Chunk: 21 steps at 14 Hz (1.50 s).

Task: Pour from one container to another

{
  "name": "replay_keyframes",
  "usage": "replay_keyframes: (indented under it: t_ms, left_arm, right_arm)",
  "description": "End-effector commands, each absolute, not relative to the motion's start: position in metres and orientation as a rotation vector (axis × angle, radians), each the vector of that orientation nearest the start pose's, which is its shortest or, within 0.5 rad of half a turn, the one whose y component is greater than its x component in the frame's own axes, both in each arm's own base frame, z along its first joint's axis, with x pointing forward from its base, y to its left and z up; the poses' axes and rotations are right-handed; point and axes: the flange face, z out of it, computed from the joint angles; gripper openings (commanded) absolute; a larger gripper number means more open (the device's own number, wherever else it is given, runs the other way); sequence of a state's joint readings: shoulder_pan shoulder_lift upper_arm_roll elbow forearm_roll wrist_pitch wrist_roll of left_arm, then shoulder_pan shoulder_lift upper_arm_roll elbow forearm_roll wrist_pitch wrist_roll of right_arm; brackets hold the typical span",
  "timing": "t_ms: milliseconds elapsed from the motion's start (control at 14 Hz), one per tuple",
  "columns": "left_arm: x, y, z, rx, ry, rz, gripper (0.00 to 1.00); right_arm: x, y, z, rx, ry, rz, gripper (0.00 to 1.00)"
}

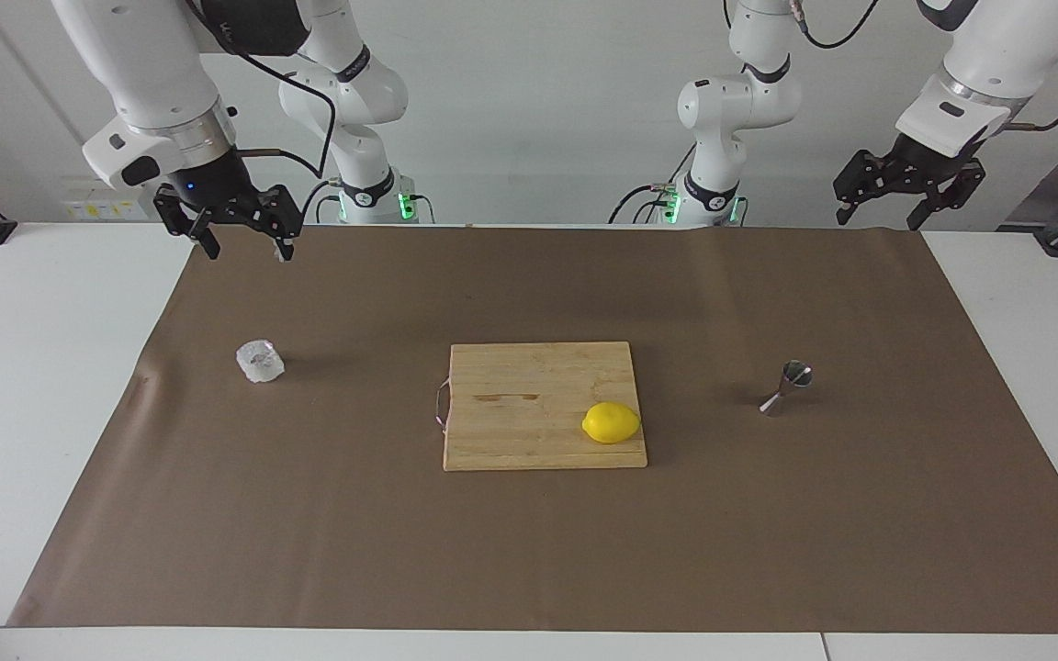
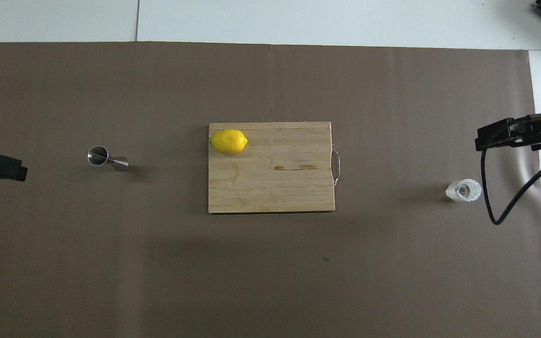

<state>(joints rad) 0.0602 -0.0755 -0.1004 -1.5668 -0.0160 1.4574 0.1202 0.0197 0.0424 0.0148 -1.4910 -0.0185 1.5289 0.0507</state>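
Nothing done yet: clear cup (image 1: 260,361) sits toward right arm's end, jigger (image 1: 787,388) toward left arm's end w/ board between, right gripper (image 1: 245,231) & left gripper (image 1: 905,195) both raised, wide open, empty; grab + pour all left.

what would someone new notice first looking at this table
Most likely the bright yellow lemon, on a corner of the wooden cutting board at the middle of the brown paper. The clear cup stands toward the right arm's end and the steel jigger toward the left arm's end. Both the right gripper and left gripper hang open and empty above the table.
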Motion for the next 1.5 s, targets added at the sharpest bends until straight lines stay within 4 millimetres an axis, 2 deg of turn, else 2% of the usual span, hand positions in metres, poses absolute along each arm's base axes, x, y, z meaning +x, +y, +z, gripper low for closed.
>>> replay_keyframes:
  t_ms: [0,357,786,1000,1143,1214,1429]
  left_arm:
    - [0.52,-0.025,0.661,-3.147,0.254,0.029,1.0]
    - [0.517,-0.033,0.66,-3.144,0.266,0.048,1.0]
    - [0.517,-0.021,0.653,-3.179,0.145,0.056,1.0]
    - [0.526,-0.019,0.642,-3.185,0.12,0.063,1.0]
    - [0.542,-0.014,0.62,-3.196,0.102,0.113,1.0]
    - [0.547,-0.004,0.611,-3.219,0.066,0.142,1.0]
    - [0.566,0.01,0.576,-3.259,-0.137,0.22,1.0]
  right_arm:
    - [0.557,0.017,0.635,-3.16,0.028,0.021,1.0]
    - [0.557,0.016,0.635,-3.16,0.03,0.021,1.0]
    - [0.557,0.016,0.635,-3.16,0.03,0.021,1.0]
    - [0.557,0.016,0.635,-3.16,0.03,0.021,1.0]
    - [0.557,0.017,0.635,-3.16,0.028,0.021,1.0]
    - [0.557,0.016,0.635,-3.16,0.03,0.021,1.0]
    - [0.557,0.017,0.635,-3.16,0.028,0.021,1.0]
